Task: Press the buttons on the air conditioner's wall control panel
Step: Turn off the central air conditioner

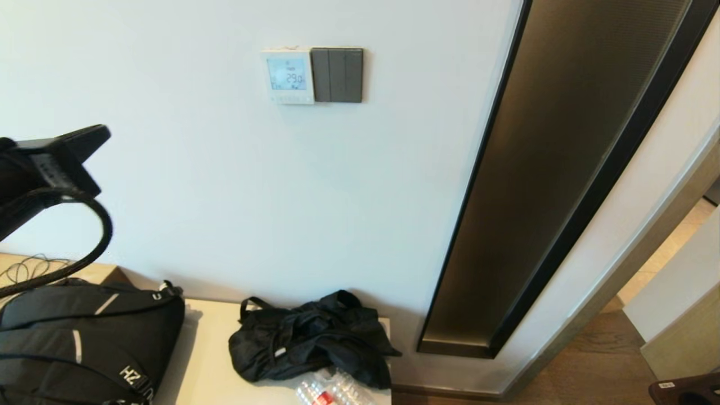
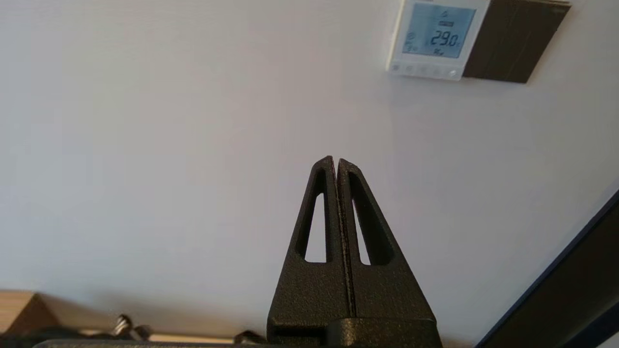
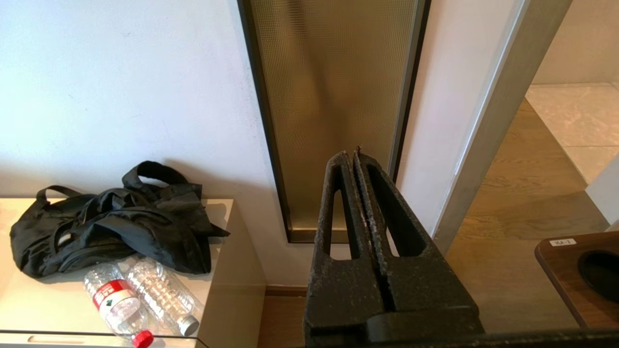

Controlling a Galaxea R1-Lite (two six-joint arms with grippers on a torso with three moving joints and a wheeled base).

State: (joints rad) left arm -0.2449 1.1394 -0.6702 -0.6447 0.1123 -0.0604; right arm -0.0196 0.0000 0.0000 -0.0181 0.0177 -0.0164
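- Step in hand: approach. The left gripper (image 2: 334, 159), fingers closed together and empty, is raised toward the wall, well below and left of the control panel (image 1: 288, 76).
- The panel is mounted high on the wall, touching the grey switch plate (image 1: 337, 75).
- Next move: bring the closed fingertips up to the button row (image 2: 423, 70) along the panel's bottom edge.
- The right gripper (image 3: 352, 153) is parked low, closed, empty.

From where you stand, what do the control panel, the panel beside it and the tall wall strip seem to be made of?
Air conditioner control panel: glossy white plastic, probably, with a lit blue screen. Switch plate: matte dark grey, likely plastic. Tall wall strip: bronze-tinted textured glass, apparently, in a black frame; fine grid pattern visible in the right wrist view.
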